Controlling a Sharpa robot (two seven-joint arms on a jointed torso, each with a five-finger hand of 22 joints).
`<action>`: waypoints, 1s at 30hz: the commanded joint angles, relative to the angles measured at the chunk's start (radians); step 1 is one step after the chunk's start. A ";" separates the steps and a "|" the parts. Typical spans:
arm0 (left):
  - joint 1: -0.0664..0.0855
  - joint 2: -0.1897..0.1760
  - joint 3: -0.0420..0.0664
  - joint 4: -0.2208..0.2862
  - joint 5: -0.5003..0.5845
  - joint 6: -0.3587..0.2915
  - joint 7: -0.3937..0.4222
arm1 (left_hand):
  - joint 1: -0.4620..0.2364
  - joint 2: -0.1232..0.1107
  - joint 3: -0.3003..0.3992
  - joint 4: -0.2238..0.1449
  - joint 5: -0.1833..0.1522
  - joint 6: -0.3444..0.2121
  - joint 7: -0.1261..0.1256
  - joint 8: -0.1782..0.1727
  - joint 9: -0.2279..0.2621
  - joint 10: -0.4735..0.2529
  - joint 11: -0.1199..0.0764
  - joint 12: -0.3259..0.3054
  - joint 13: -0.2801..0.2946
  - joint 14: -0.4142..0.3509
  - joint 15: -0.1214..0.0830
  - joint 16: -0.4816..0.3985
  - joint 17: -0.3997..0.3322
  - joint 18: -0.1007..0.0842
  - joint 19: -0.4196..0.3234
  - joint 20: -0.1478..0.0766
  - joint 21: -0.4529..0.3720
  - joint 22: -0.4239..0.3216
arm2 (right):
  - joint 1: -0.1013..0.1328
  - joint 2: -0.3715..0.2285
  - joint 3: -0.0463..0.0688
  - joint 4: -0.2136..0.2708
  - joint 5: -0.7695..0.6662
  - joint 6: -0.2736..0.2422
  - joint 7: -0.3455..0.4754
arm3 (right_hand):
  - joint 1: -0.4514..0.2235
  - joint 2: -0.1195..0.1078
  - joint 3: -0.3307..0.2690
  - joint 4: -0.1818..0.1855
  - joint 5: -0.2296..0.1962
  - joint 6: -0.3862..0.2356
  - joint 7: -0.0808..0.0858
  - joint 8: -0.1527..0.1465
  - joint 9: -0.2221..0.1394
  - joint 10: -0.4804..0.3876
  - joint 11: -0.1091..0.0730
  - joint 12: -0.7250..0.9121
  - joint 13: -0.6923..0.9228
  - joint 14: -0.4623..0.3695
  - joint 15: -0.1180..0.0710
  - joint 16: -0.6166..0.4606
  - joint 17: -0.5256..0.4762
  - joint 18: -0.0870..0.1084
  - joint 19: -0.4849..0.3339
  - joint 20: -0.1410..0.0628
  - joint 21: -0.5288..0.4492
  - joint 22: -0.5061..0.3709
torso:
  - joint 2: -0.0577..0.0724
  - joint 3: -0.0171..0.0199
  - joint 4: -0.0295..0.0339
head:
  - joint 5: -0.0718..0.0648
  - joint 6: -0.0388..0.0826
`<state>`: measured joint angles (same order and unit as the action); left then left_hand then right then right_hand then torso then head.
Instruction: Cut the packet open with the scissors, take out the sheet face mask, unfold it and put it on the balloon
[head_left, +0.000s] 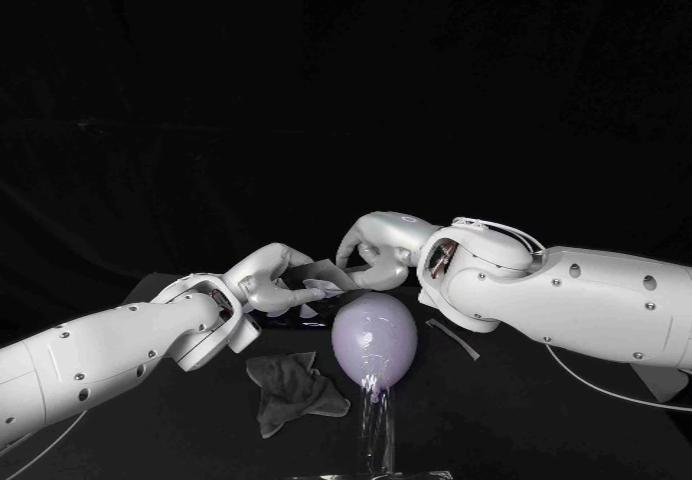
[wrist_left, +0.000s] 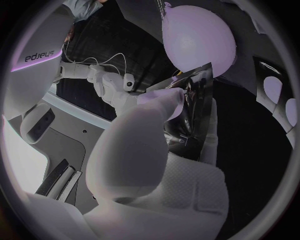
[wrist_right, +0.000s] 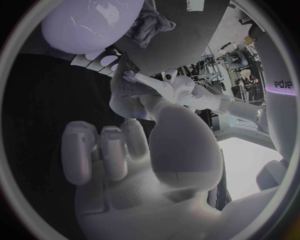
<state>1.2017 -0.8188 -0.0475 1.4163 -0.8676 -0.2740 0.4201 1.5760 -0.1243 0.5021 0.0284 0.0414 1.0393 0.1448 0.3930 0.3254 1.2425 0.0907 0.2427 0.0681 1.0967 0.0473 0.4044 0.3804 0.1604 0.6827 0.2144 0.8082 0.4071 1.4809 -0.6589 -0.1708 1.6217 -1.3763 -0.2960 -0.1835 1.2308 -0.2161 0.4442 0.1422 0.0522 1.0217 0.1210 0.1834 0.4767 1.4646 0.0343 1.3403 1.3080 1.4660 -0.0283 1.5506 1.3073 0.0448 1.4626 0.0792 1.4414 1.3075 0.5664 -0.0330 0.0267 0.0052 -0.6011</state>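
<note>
A dark packet (head_left: 307, 272) is held up over the table, just behind the purple balloon (head_left: 375, 338). My left hand (head_left: 274, 280) grips it from the left, with the thumb pressed on its face (wrist_left: 187, 120). My right hand (head_left: 372, 248) reaches in from the right. Its outstretched fingertips pinch the packet's edge (wrist_right: 123, 59) while its other fingers (wrist_right: 94, 145) stay curled in. The balloon (wrist_left: 200, 35) stands upright on a clear stem, close below both hands. I cannot tell from any view whether the mask has come out of the packet.
A crumpled grey cloth (head_left: 296, 390) lies on the table left of the balloon's clear stand (head_left: 378, 420). A thin pale strip (head_left: 454, 340) lies to the balloon's right, under my right forearm.
</note>
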 joint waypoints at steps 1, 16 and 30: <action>0.002 0.002 0.002 0.004 0.019 -0.004 0.010 | -0.003 0.008 0.001 -0.004 0.007 0.008 -0.001 0.004 0.001 0.015 -0.011 0.006 0.001 0.002 -0.007 -0.003 0.000 0.014 -0.009 0.000 0.007 0.002 | -0.002 0.003 -0.001 -0.008 -0.068 0.043 -0.045 | -0.006 -0.007 -0.012 0.000 -0.004 -0.008 -0.001 -0.006 0.001 0.002 0.004 -0.008 0.109 0.095 0.000 0.000 0.220 -0.006 0.007 0.002 -0.007 0.175 | 0.001 0.0006 -0.0001 | -0.002 0.000; 0.002 -0.002 0.002 0.017 0.031 -0.004 0.025 | -0.004 0.008 0.000 -0.004 0.007 0.008 -0.001 0.004 0.001 0.015 -0.010 0.006 0.001 0.002 -0.006 -0.003 0.001 0.014 -0.010 0.000 0.007 0.002 | -0.005 0.002 -0.006 -0.030 -0.116 0.124 -0.087 | -0.005 -0.030 -0.068 0.015 -0.004 -0.008 -0.003 -0.003 0.006 -0.004 0.003 -0.019 0.103 0.095 0.000 0.000 0.222 -0.005 0.003 0.003 -0.015 0.172 | 0.001 0.0003 -0.0003 | -0.002 -0.001; 0.002 -0.002 0.002 0.006 0.032 -0.018 0.009 | -0.005 0.008 0.000 -0.005 0.006 0.009 -0.001 0.003 0.001 0.015 -0.010 0.006 0.001 0.002 -0.006 -0.003 0.001 0.014 -0.010 0.000 0.008 0.003 | -0.005 -0.013 -0.007 -0.004 -0.061 0.157 -0.067 | 0.016 -0.007 -0.288 0.125 -0.003 -0.006 -0.011 0.013 0.024 -0.005 -0.006 -0.019 0.106 0.095 -0.004 0.000 0.221 -0.003 0.000 -0.004 -0.026 0.171 | 0.001 0.0005 -0.0002 | 0.000 -0.004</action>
<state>1.2016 -0.8217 -0.0477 1.4235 -0.8497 -0.2751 0.4238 1.5704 -0.1300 0.5007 0.0274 0.0440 1.0414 0.1469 0.3941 0.3257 1.2426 0.0907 0.2450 0.0677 1.0992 0.0454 0.4026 0.3798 0.1656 0.6827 0.2145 0.8121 0.4086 1.4767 -0.6698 -0.1768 1.6137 -1.4538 -0.1680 -0.2546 1.2342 -0.2297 0.1760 0.2578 0.0524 1.0144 0.1143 0.1933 0.4993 1.4643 0.0341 1.3233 1.3078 1.4645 -0.0267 1.5479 1.3081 0.0449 1.4608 0.0805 1.4190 1.3074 0.5676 -0.0328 0.0261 0.0047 -0.6041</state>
